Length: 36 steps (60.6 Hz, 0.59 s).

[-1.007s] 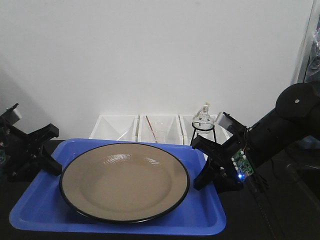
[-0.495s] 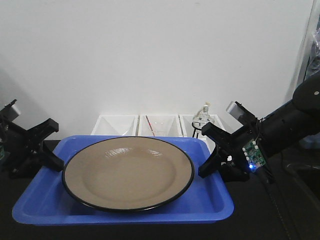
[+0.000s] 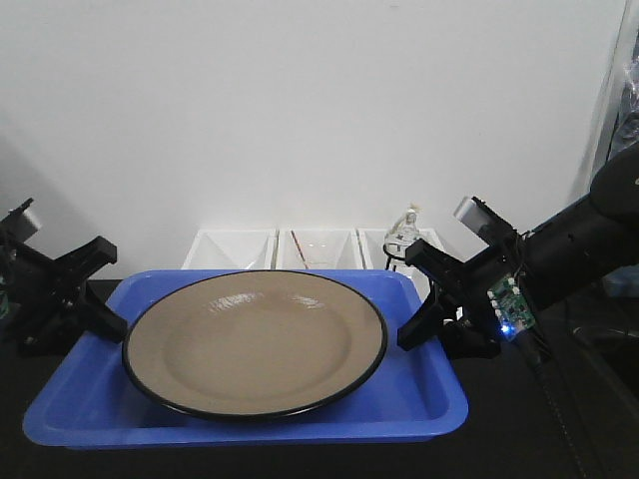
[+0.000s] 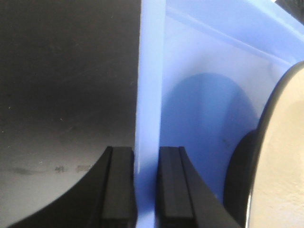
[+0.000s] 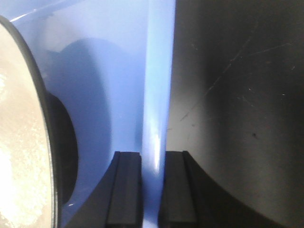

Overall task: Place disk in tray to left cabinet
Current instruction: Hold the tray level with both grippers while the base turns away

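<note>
Disk [image 3: 255,344] and tray [image 3: 419,399] sit higher than 1 second ago, left hand [image 4: 145,190] and right hand [image 5: 151,190] clamping its rims.

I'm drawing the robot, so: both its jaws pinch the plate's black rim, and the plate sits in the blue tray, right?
No. Both jaws pinch the rim of the blue tray, not the plate; both wrist views show it. The plate does sit in the tray.

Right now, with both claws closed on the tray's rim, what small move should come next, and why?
Probably lift the tray a little, both sides together and level. The left claw and right claw each pinch an opposite rim, and the disk lies unheld inside, so tilt could slide it.
</note>
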### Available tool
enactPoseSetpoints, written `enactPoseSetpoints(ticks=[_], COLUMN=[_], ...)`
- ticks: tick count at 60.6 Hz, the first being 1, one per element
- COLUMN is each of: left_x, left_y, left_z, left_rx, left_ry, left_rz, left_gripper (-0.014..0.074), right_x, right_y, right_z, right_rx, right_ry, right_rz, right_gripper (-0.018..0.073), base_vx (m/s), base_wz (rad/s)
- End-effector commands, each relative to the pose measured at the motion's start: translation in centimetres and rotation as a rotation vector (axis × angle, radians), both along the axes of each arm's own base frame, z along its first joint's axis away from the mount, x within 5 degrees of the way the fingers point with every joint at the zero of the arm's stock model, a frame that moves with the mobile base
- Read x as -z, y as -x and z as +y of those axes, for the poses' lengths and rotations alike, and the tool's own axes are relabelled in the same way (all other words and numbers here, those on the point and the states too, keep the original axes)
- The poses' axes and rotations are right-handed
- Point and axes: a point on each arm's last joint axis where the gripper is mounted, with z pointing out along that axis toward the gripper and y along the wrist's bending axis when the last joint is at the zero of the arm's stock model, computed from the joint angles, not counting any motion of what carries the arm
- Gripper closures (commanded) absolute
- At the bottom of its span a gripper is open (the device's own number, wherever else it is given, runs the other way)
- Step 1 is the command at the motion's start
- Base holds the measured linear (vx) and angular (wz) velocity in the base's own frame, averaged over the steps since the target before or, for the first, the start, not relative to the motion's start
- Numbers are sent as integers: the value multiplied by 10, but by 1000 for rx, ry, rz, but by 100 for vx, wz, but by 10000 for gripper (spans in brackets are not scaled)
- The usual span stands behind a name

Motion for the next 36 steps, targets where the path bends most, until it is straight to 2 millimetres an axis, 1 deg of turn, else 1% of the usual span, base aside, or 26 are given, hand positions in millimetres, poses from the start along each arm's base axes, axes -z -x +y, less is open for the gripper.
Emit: enactPoseSetpoints(ticks=[1,11,36], left_x=[-36,-36,-36], left_y=[16,16,16], left_z=[-17,-17,-17], left_rx=[35,35,35], left_ry=[165,165,165], left_rz=[-55,-55,-56], left_gripper=[597,597,597], right_x=[-46,-45,-46], right_y=[14,13,12], right_z=[13,12,12], right_rx=[4,-3,-94], right_ry=[-203,-182,-138], right_rz=[-110,-125,-245], right_gripper=[564,564,564], base_vx=[0,0,0], base_wz=[0,0,0])
